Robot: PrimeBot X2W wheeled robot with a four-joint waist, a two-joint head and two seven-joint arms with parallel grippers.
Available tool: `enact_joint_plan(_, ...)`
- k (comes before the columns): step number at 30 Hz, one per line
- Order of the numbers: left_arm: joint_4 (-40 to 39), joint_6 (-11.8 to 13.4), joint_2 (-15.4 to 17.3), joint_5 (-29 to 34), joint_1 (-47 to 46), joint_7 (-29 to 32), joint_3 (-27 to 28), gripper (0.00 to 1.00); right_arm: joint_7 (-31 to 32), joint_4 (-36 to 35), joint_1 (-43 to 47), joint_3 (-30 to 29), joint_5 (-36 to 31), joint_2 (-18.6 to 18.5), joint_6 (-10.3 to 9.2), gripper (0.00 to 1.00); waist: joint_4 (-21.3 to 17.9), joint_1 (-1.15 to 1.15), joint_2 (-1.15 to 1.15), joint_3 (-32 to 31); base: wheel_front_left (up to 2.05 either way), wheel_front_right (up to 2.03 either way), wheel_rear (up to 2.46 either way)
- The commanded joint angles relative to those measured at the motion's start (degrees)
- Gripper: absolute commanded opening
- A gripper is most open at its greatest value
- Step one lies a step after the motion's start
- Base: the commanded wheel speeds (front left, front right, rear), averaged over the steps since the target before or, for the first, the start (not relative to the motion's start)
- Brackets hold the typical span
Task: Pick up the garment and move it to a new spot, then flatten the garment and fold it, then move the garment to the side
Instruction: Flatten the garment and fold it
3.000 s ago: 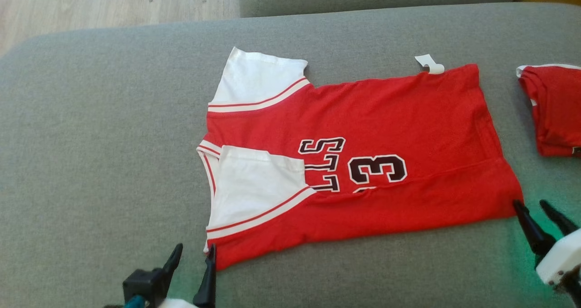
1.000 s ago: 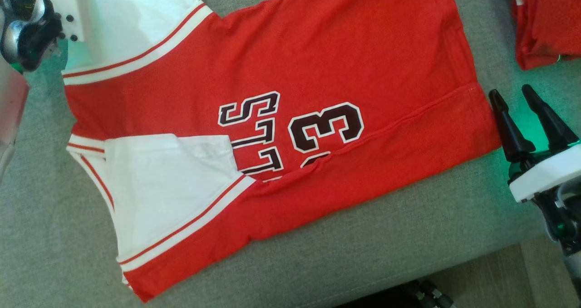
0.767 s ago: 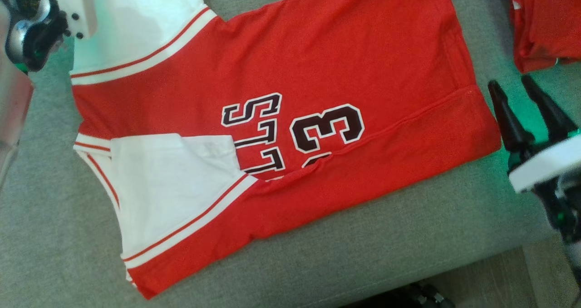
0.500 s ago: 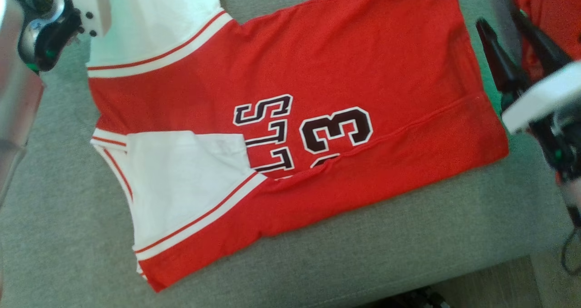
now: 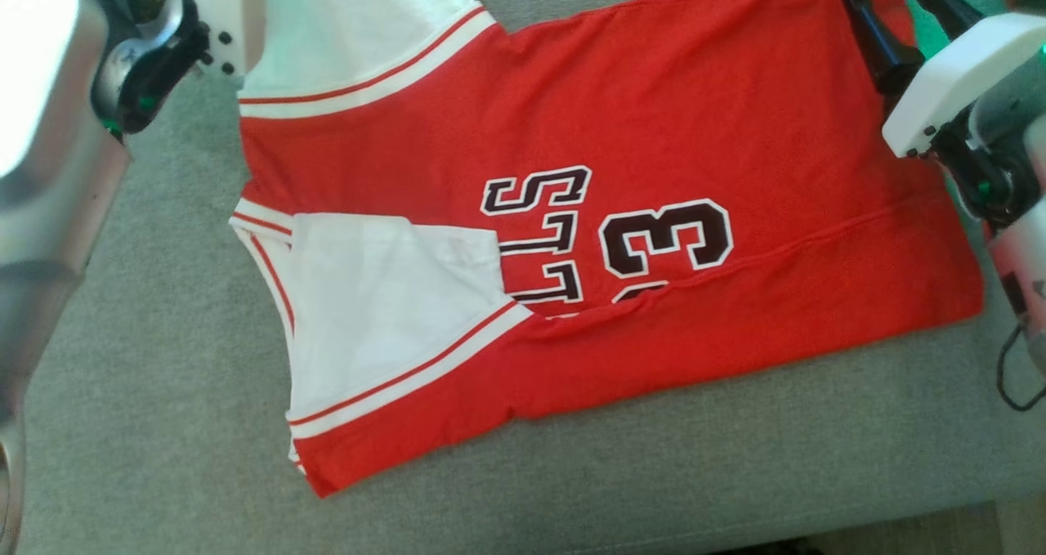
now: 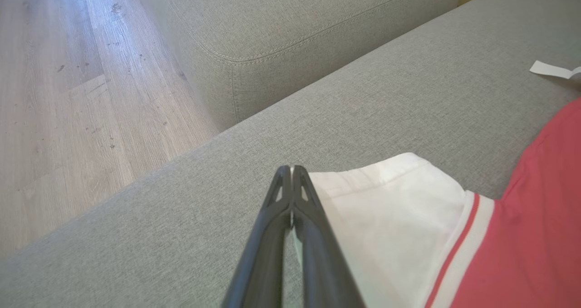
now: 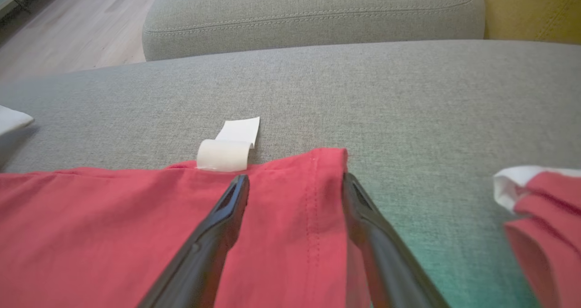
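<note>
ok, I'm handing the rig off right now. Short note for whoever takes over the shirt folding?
Left gripper: jaws shut at the corner of the far white sleeve; cannot tell whether cloth is pinched.
Right gripper: jaws open, straddling the shirt's far hem corner beside the white tag.
Red shirt: lies flat on the grey sofa cushion; a folded red garment lies past its hem end.
Done: spread flat, near long edge and near sleeve folded in.
Left: fold the far side, finish folding, move it aside.
</note>
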Motion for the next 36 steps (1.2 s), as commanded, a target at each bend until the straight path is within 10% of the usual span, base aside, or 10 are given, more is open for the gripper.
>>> enact_joint_plan(1,-2.1,-0.1,2.1,0.6,-2.7,-0.4,1.9,0.00,-0.8,-0.2,-1.0,0.7,0.6,-0.5,-0.05,1.00,0.5,0.00,0.00,0.1,0.00,0.00,0.00)
enact_joint_plan(11,-3.0,-0.4,2.1,0.1,-2.3,-1.6,1.0,0.00,-3.1,4.8,-4.9,5.3,3.3,-1.0,-0.05,1.00,1.5,0.00,0.00,-0.3,0.00,0.00,0.00)
enact_joint_plan(19,-2.5,-0.5,2.4,0.6,-2.4,-3.9,0.1,0.00,-4.4,7.9,-6.8,8.0,4.0,-2.1,-0.05,0.00,2.0,0.00,0.00,-0.6,0.00,0.00,0.00)
enact_joint_plan(36,2.7,-0.9,3.1,5.1,-8.4,-22.3,-1.2,0.00,-11.3,10.9,-12.6,7.2,9.8,-3.9,-0.05,0.00,2.6,0.00,0.00,-0.5,0.00,0.00,0.00)
